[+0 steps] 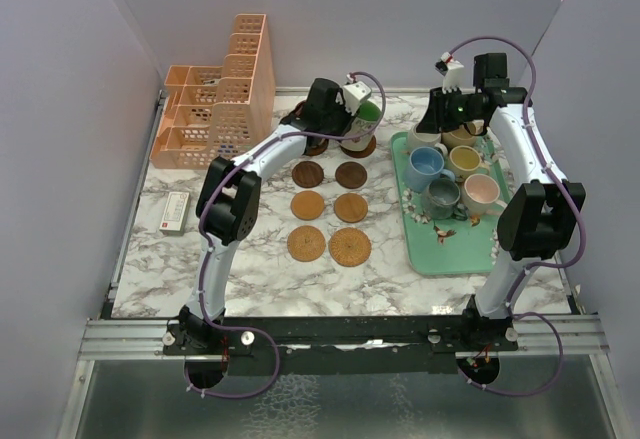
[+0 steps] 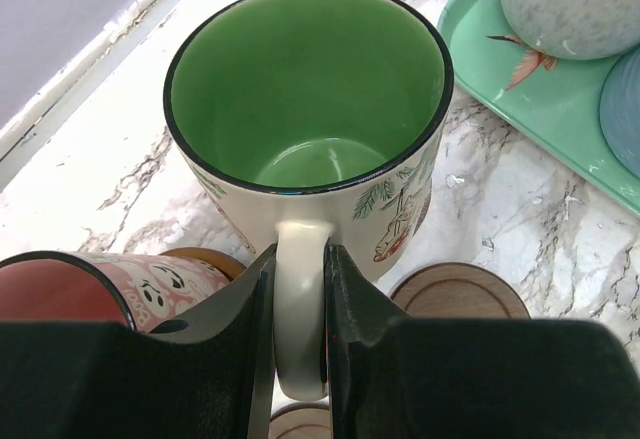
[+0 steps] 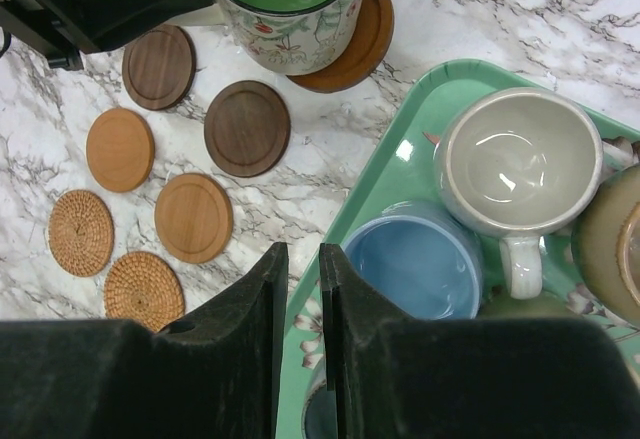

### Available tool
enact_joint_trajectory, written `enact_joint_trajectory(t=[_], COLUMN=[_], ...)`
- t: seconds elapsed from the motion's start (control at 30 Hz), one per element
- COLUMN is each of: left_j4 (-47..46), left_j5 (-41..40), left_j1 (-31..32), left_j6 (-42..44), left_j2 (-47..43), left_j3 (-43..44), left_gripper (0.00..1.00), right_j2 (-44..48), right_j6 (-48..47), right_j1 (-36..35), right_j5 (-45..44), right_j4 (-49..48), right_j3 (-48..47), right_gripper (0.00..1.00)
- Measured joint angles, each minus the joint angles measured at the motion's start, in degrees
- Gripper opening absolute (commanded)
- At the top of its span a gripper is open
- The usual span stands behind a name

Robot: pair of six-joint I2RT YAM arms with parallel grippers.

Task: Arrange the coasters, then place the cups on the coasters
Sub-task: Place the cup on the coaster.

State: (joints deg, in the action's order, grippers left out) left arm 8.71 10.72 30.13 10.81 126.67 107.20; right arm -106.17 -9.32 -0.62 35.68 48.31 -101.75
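- The left pincer [image 2: 299,259] pinches the handle of the green mug [image 2: 305,79], with one finger on each side of it. The mug is upright, mouth up.
- The green mug is over the far-right coaster [image 3: 365,29]. I cannot tell whether its base touches the disc.
- At 9 o'clock of the green mug, just beside it, the red mug [image 2: 60,289] stands on the far-left coaster [image 2: 205,256].
- At 6 o'clock of those two, six bare coasters lie in two columns on the tabletop [image 1: 250,259]. First comes a dark pair [image 1: 308,173], then an orange pair [image 1: 307,205], then a woven pair [image 1: 306,243] nearest the arms.
- The right pincer [image 3: 303,254] has its fingers almost pressed together, with a slim gap and nothing in it. It hangs above the far end of the tray [image 1: 440,259].
- Under it stand the blue mug [image 3: 415,259] and, at that mug's 1 o'clock and just beside it, the cream mug [image 3: 520,159].
- Also on the tray are the tan mug [image 1: 462,137], yellow mug [image 1: 465,162], grey mug [image 1: 441,196] and pink mug [image 1: 482,191], all packed close.
- The tray lies at 3 o'clock of the coasters, apart from them.
- The organiser [image 1: 215,99] stands at the tabletop's 10 o'clock corner, and a white box [image 1: 175,211] lies near the 9 o'clock edge.
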Motion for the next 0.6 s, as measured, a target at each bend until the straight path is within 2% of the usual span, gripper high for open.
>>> enact_joint_trajectory(t=[0.6], left_j4=[0.81], left_j5=[-0.07], left_j1=[0.00], left_j6=[-0.04], left_j2=[0.35], left_j3=[5.31], left_gripper=[0.00], right_j2=[0.00], right_j6=[-0.02], right_j1=[0.37], right_j5=[-0.02], right_j4=[0.02], right_j3=[0.00], right_gripper=[0.19])
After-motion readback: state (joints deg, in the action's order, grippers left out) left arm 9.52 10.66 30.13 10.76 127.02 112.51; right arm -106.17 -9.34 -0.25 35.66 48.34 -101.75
